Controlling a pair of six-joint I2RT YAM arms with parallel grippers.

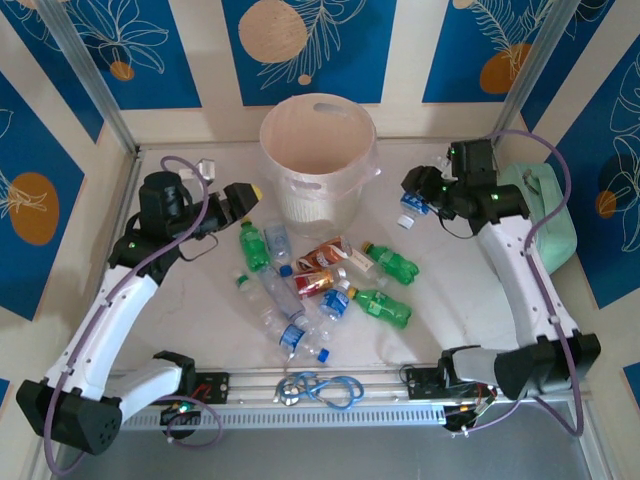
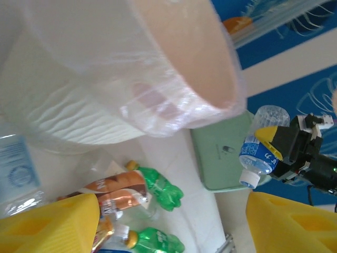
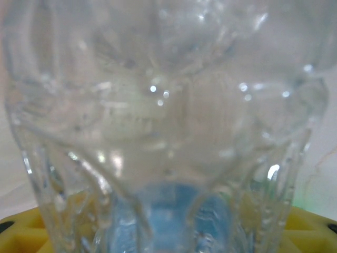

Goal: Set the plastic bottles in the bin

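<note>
One clear blue-label bottle (image 2: 261,145): gripped in right pincer (image 1: 415,203), held aloft beside bin (image 1: 325,195), likely for dropping in. Bin: far edge of table (image 1: 460,290). Remaining bottles (image 1: 320,285): mid-table heap. Left pincer (image 1: 247,196): wide, empty.

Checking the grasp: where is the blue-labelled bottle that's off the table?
Top view, right side: the bottle is held in the right gripper, between the bin and the mint-green case.

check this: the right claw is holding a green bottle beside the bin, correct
No, the bottle in the right claw is clear with a blue label, not green; it is held beside the bin. The left wrist view shows this.
</note>
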